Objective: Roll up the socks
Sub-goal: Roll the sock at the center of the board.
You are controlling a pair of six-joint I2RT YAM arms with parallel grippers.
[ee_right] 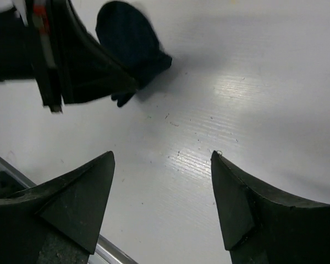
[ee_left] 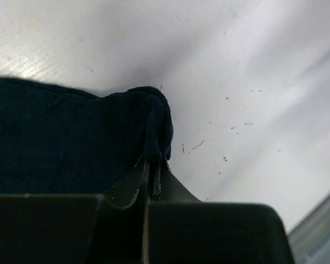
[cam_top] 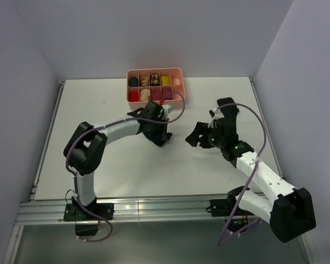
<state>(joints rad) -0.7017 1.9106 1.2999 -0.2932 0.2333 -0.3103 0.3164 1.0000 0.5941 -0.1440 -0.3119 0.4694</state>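
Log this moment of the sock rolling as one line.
left gripper: jaws shut on black sock edge | right gripper: jaws open, empty, over table | pink tray: behind, untouched

Left tool [ee_left: 152,165] pinched tight (fabric edge caught between fingers); right tool [ee_right: 162,203] spread wide, hovering higher.

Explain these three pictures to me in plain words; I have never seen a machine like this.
These are two robot arms bolted at a white table's near edge. One picture looks down from above; the other two come from small cameras on each wrist. At the far side sits a pink divided plastic tray of small colourful items. The left gripper has pinched shut on the edge of a dark, soft fabric sock lying on the table. The right gripper hangs open and empty nearby, facing that sock.
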